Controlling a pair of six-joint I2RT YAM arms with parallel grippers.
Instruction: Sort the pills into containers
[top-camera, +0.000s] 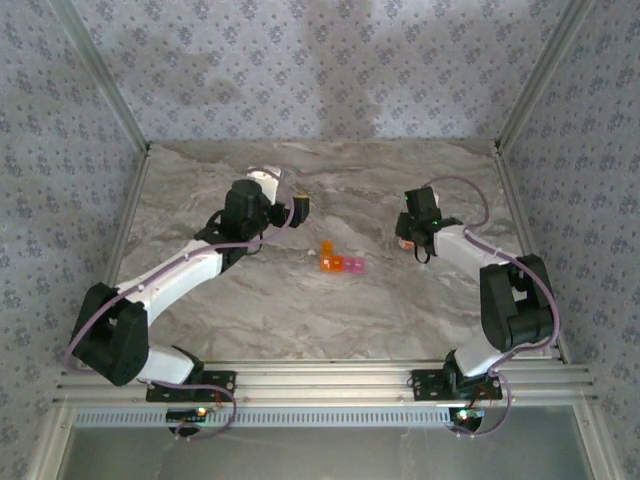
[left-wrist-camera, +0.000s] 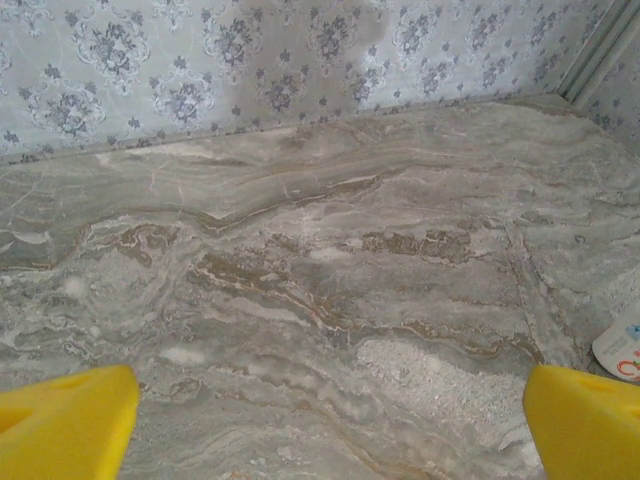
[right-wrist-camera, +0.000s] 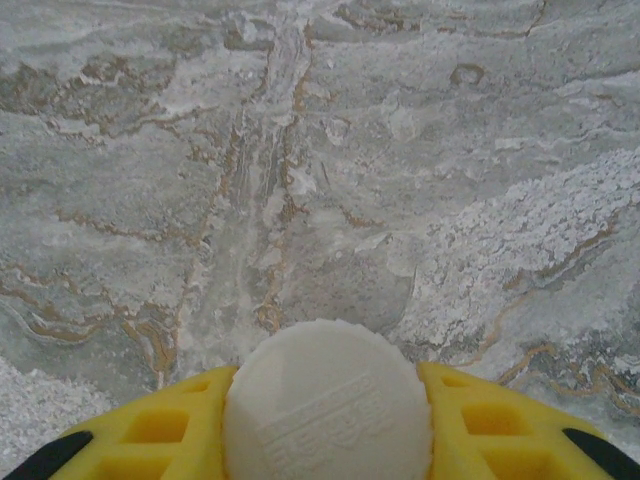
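Marbled grey tabletop (top-camera: 300, 320) carries a short orange-to-pink strip of tiny translucent plastic containers (top-camera: 340, 263) at its middle. Just beyond, rightward, the right gripper (right-wrist-camera: 328, 425) is clamped on a small white ribbed-cap bottle (right-wrist-camera: 328, 385). Farther back on the left, the left gripper (left-wrist-camera: 328, 425) hangs with its yellow jaws wide apart.

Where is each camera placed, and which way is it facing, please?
Top: above and behind the robot, looking down on the table, left arm, right arm and the containers.
Left wrist: on the left hand, looking low across the table to the wall; its yellow fingers show, spread wide.
Right wrist: on the right hand, looking down; its fingers flank a bottle cap.
Shared: top and right wrist both show the bottle.
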